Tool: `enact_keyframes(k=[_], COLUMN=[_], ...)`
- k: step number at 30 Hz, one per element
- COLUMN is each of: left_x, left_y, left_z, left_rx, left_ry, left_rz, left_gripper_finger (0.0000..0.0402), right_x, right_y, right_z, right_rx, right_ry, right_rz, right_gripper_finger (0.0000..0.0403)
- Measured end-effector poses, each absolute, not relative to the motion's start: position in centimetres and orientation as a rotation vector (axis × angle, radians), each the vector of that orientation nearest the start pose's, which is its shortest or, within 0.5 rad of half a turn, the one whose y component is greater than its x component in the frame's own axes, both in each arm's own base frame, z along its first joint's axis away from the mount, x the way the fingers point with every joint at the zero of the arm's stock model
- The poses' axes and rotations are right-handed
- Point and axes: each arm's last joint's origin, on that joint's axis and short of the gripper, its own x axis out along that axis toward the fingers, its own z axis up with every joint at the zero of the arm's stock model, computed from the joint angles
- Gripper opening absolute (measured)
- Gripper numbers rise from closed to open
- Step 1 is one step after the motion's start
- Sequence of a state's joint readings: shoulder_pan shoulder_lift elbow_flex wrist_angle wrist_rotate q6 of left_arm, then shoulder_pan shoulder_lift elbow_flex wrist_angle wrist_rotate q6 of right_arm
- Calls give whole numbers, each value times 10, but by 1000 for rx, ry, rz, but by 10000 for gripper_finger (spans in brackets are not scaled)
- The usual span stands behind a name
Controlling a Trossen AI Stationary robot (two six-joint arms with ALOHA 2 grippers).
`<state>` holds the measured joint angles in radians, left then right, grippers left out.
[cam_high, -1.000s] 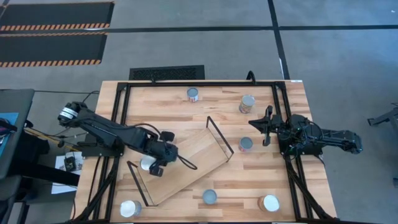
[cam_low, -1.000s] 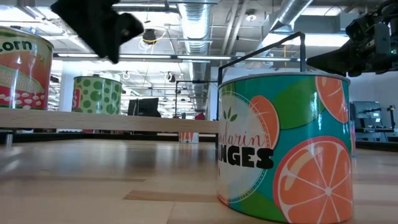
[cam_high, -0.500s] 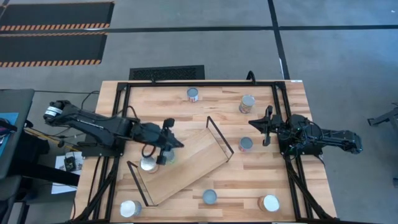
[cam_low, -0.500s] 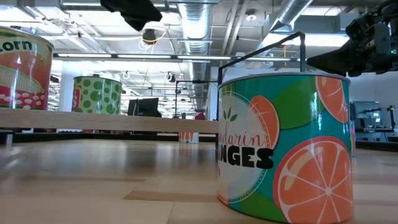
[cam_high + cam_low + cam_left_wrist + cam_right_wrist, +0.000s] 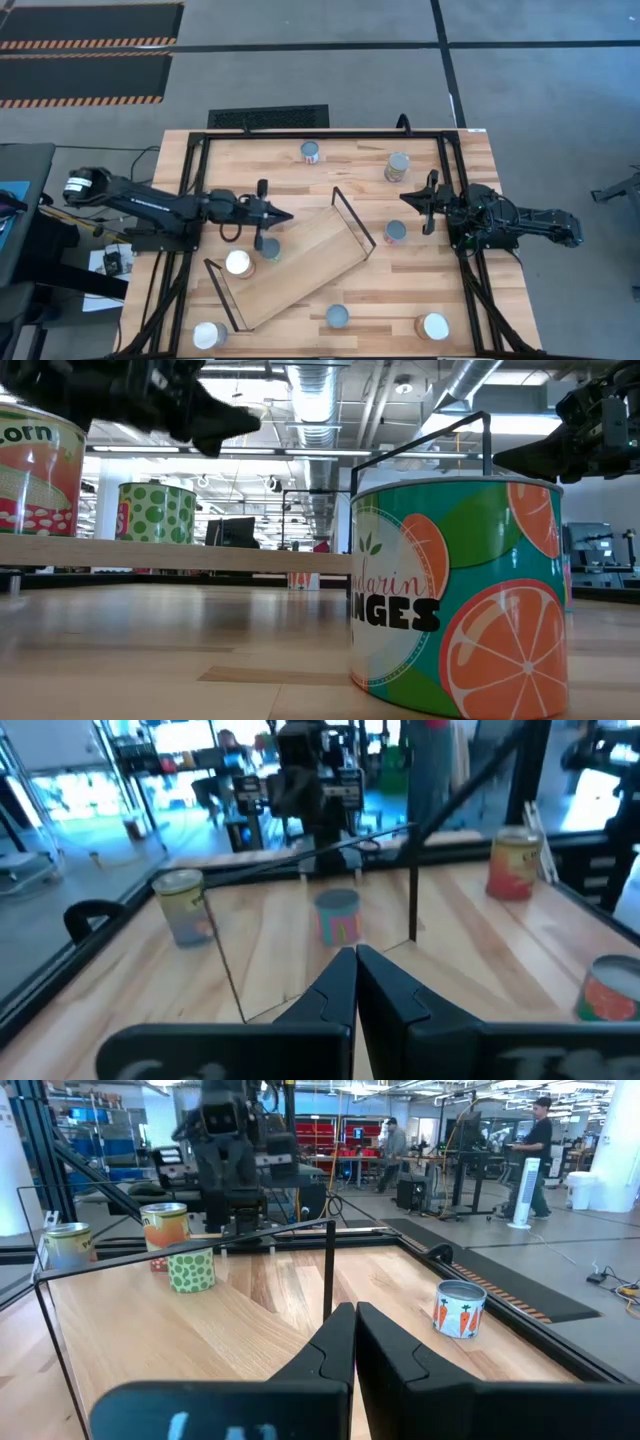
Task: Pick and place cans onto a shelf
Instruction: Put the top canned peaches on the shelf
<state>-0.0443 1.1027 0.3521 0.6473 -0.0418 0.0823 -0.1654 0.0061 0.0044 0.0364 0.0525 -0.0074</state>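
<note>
The shelf [image 5: 300, 262], a light-wood board with black wire frames at its ends, lies slantwise mid-table. Two cans stand on it on their bases: a white-topped one [image 5: 238, 262] and a grey-topped one [image 5: 270, 248]. More cans stand on the table: [image 5: 310, 152], [image 5: 397, 167], [image 5: 395, 232]. The mandarin-orange can [image 5: 460, 595] stands closest in the low view. My left gripper [image 5: 286, 215] is shut, level, above the shelf's far edge, holding nothing; its shut fingers [image 5: 355, 965] point at a colourful can [image 5: 338, 917]. My right gripper [image 5: 404, 200] waits shut at the right.
Other cans stand along the near edge [image 5: 338, 317], [image 5: 210, 335], [image 5: 434, 326]. The shelf's upright wire frame [image 5: 355, 220] rises between the two grippers. A black frame [image 5: 320, 133] rims the tabletop. People stand in the room beyond [image 5: 540, 1140].
My left gripper has drawn back from the grey-topped can on the shelf, gone up and toward the far edge, and tipped from pointing down to level. The can stays standing on the shelf.
</note>
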Motion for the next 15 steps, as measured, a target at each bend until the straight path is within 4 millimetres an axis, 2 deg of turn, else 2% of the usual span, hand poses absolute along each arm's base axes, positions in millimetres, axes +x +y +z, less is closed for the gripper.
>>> enact_keyframes(k=[6,11,15], left_x=[199,192,192], left_y=[3,6,7], left_z=[179,176,177], left_rx=[54,49,52], left_ry=[83,34,23], left_rz=[42,60,63], left_gripper_finger=[0,0,0], right_x=[96,96,95], right_y=[-18,-18,-18], right_z=[169,170,176], right_rx=[-10,-10,22], right_ry=[-41,-49,-123], right_rz=[-221,-222,-221], right_gripper_finger=[37,37,37])
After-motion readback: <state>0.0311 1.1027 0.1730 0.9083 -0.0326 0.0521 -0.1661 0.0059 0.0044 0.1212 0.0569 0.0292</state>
